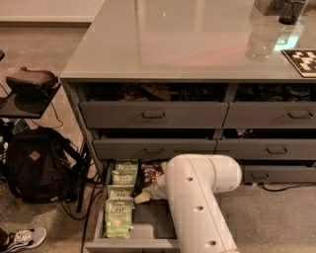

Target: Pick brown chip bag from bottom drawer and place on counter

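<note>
The bottom drawer [132,244] is pulled open at the lower left. The brown chip bag [149,173] lies at the drawer's back, right of the pale green Kettle bags [121,197], and my arm hides part of it. My white arm [197,207] reaches down into the drawer from the right. My gripper [146,193] is low inside the drawer, just in front of the brown bag and mostly hidden by the arm. The glossy grey-green counter [187,39] spans the top of the view.
Two tiers of shallower grey drawers [153,114] sit above, some slightly open. A black backpack [34,165], cables and a shoe [22,238] lie on the floor at left. A glass [259,42], a dark cup [291,11] and a checkered tag [302,60] stand on the counter's right.
</note>
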You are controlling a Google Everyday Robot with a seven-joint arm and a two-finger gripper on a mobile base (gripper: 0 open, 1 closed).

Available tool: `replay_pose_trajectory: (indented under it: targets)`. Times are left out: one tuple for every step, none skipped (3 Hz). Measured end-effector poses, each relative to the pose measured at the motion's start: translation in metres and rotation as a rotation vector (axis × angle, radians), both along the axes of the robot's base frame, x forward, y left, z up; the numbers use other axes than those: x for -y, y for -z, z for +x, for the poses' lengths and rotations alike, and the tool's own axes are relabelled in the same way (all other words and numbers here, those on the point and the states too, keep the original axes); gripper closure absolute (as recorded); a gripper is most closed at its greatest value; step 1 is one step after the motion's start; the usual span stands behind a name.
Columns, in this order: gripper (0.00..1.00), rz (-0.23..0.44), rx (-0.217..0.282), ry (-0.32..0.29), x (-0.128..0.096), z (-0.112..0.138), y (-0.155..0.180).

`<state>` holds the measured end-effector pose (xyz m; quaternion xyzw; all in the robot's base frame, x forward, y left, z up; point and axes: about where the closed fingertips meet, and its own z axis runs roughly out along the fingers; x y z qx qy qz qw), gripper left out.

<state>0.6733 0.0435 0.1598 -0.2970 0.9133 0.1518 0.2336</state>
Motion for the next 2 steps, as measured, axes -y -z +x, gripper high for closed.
replay_pose_trajectory:
  targets:
    - [0.00, -0.060, 0.050, 0.054, 0.0074, 0.0125, 0.0221]
    - [0.00, -0.083, 0.072, 0.067, 0.0108, 0.0181, 0.0251]
